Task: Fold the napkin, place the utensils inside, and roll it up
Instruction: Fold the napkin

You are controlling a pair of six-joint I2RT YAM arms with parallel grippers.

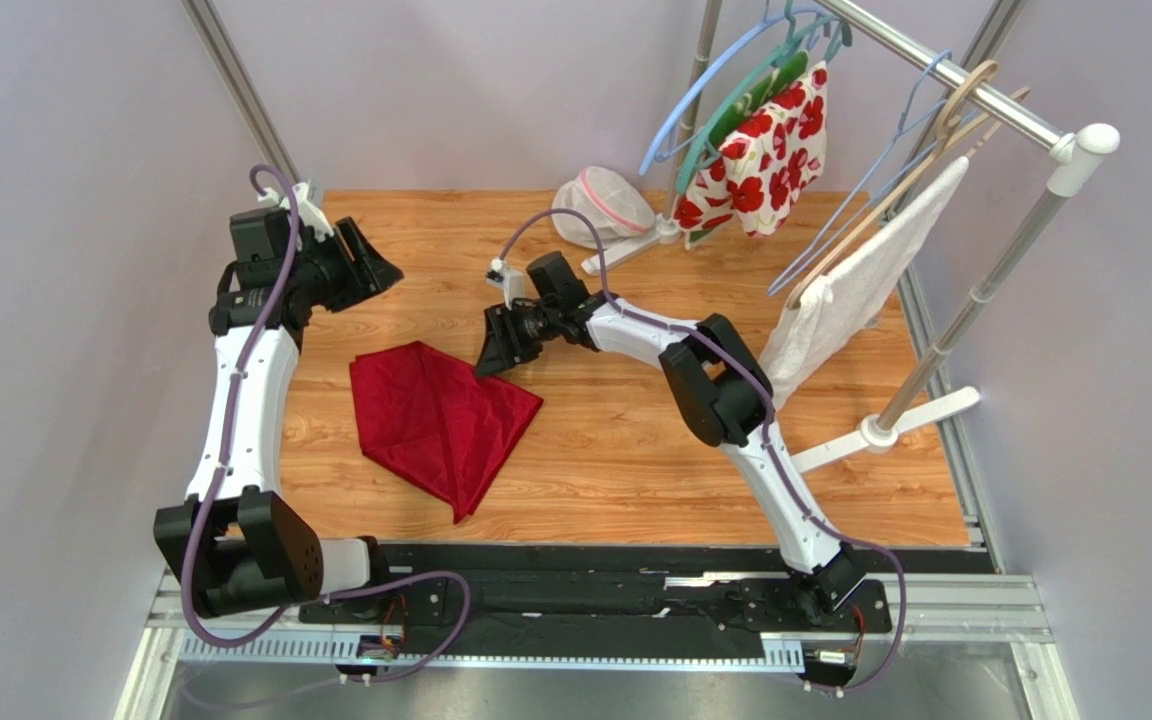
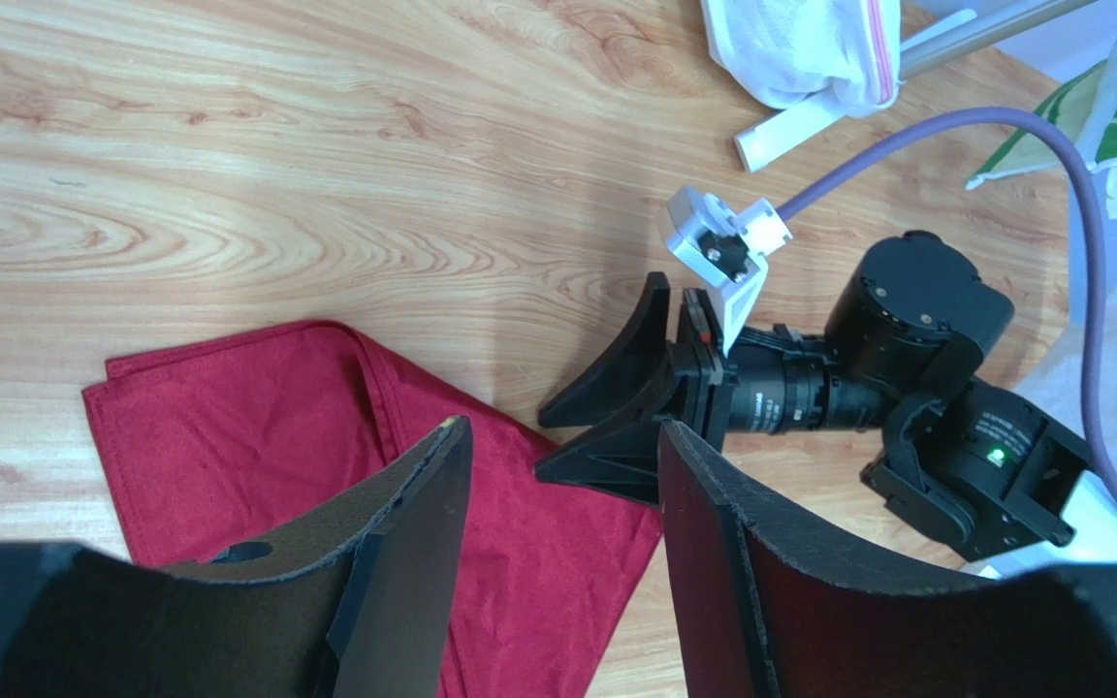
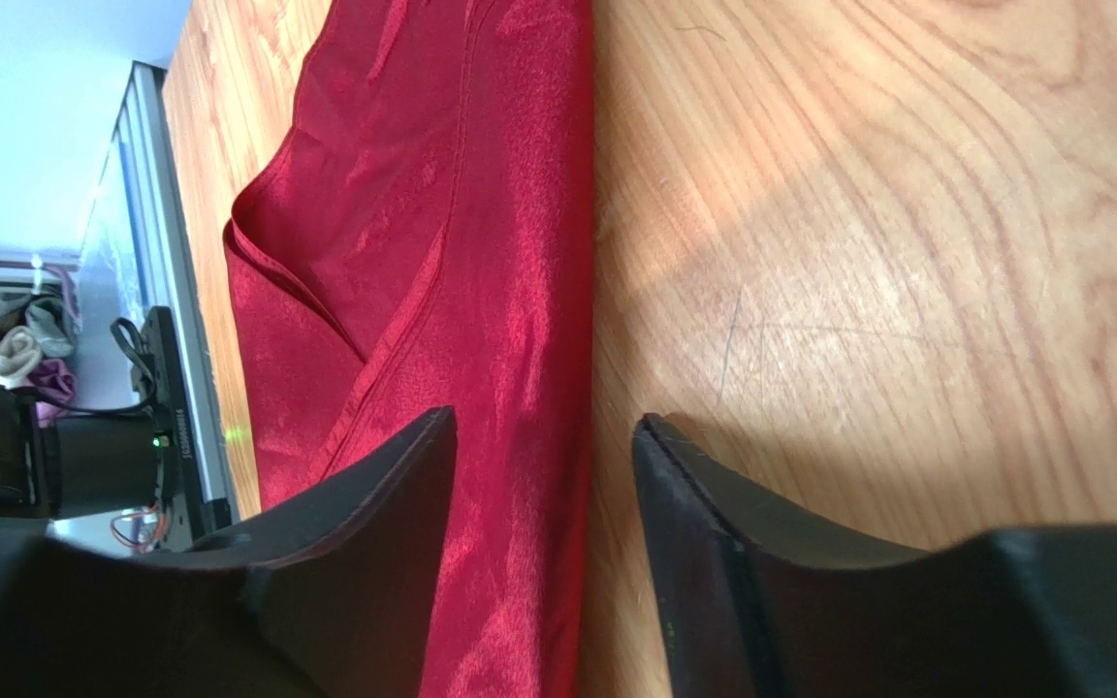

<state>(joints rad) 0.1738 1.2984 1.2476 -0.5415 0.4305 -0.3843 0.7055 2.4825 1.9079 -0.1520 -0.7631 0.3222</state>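
Plainly, the right gripper, jaws apart astride an edge of the napkin lying loosely folded on the table, may pinch one layer only and undo the fold, while the left gripper hangs spread, well apart.

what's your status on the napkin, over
Left gripper open, clear of napkin. Right gripper open, straddling napkin's edge. Napkin lies folded over on table. No utensils in view.
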